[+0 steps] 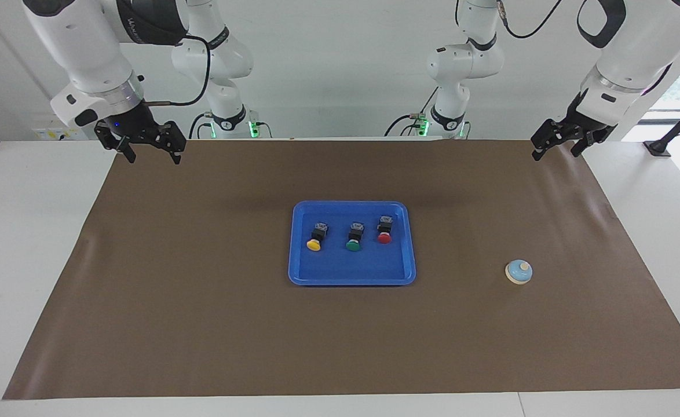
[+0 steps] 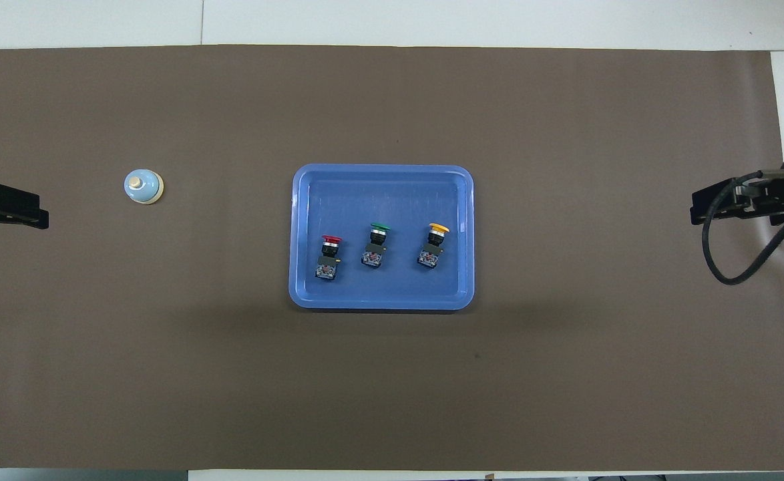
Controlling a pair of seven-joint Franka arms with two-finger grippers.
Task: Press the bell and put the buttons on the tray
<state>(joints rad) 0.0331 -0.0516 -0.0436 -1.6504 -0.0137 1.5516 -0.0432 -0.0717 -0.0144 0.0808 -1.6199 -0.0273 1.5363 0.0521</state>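
The blue tray lies in the middle of the brown mat. Three buttons lie in it in a row: yellow, green and red. The light-blue bell stands on the mat toward the left arm's end, apart from the tray. My left gripper is open and empty, raised over the mat's edge at its own end. My right gripper is open and empty, raised over the mat's edge at its end.
The brown mat covers most of the white table. A black cable loops from the right gripper. Both arm bases stand at the robots' edge of the table.
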